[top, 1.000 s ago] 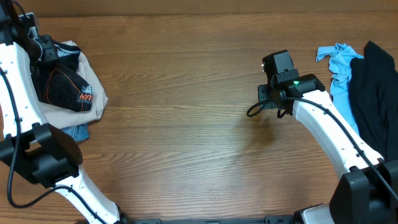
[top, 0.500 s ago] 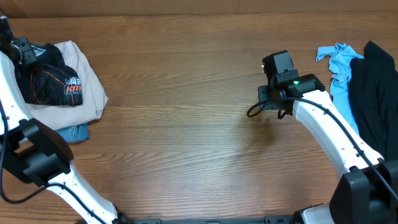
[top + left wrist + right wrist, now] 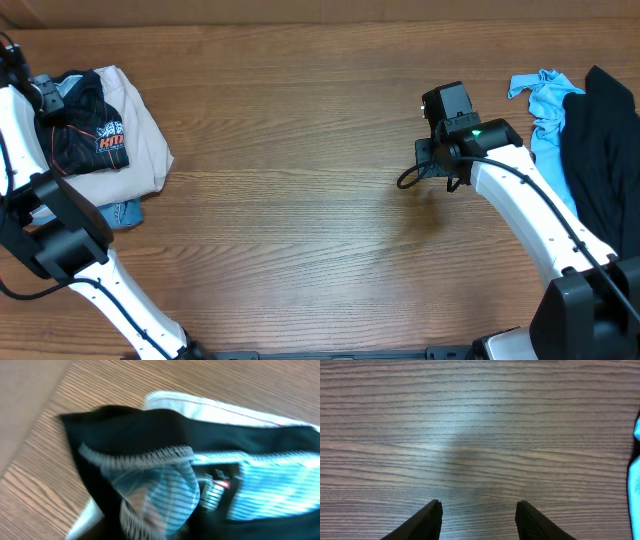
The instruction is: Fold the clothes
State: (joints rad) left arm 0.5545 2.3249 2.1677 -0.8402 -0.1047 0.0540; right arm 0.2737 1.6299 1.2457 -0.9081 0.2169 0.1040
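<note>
Jersey [image 3: 85, 150] at left claw [image 3: 48, 92], arm [image 3: 15, 140] outstretched.

jersey [image 3: 95, 140] laid on top of trousers [image 3: 145, 130] at the far left edge of the table [image 3: 300, 200], folded denim garment under them, showing at their near side, shirt [image 3: 545, 110] placed far right, partly overlapped by another garment [image 3: 605, 150]
</note>
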